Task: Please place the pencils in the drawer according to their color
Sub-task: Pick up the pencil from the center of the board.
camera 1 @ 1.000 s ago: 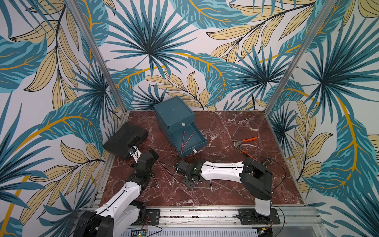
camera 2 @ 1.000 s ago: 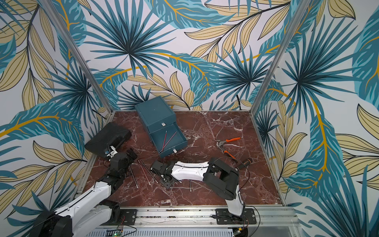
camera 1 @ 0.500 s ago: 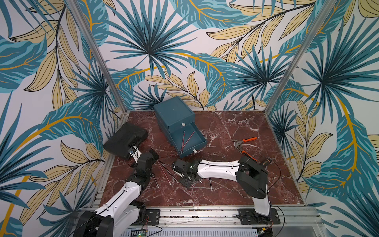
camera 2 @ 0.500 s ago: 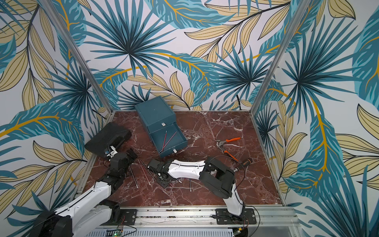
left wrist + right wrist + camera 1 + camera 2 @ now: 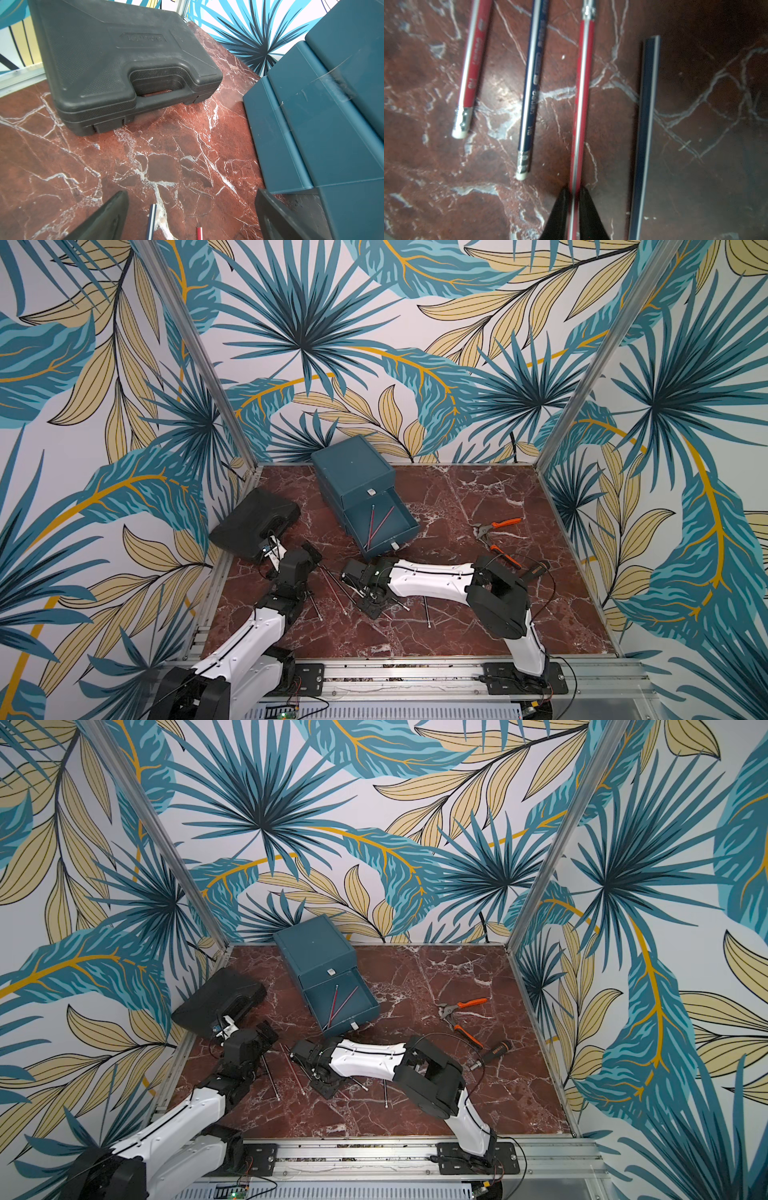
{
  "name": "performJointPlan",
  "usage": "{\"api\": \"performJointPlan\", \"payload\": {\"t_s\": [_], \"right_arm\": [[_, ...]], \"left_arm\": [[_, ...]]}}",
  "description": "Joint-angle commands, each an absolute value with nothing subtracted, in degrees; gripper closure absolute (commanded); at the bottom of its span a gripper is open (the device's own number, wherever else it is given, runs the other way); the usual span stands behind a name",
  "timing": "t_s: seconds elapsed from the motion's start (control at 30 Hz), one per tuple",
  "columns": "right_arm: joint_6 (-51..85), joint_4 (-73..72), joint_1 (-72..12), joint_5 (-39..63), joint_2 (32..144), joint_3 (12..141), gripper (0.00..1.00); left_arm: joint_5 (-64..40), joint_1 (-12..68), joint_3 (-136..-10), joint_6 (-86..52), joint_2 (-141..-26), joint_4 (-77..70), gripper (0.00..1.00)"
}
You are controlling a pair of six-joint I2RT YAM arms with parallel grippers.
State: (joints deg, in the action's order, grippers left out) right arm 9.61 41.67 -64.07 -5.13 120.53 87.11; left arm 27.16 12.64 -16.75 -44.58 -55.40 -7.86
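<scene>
Right hand [image 5: 574, 189]: pinching red pencil [image 5: 582, 83], lower middle.
Drawer [image 5: 395, 537]: open, ready to take it.
Left hand [image 5: 191, 193]: wide open, empty.

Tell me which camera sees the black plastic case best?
The left wrist view: the black plastic case takes up its upper left part, handle and embossed logo clear. Both top views show the case small and distant. The right wrist view misses it.

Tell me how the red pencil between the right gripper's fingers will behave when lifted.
Likely stiff: the red pencil runs dead straight. Its glossy sheen suggests it may slip in the right gripper. It is pinched far from its silver ferrule end, so it may tilt.
</scene>
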Motion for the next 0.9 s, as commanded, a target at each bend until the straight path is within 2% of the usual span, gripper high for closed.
{"api": "performJointPlan", "payload": {"t_s": [0.0, 0.2, 0.87], "right_arm": [[10.7, 40.1, -64.1, -4.9, 127.1, 85.4, 0.87], [11.2, 40.4, -64.1, -4.7, 127.9, 86.2, 1.0], [13.4, 40.4, -64.1, -6.0, 120.9, 86.7, 1.0]], "left_arm": [[27.2, 12.0, -15.6, -44.6, -54.8, -7.7, 0.0], [27.3, 12.0, -15.6, -44.6, -54.8, -7.7, 0.0], [27.4, 12.0, -15.3, -44.7, -54.8, -7.5, 0.0]]}}
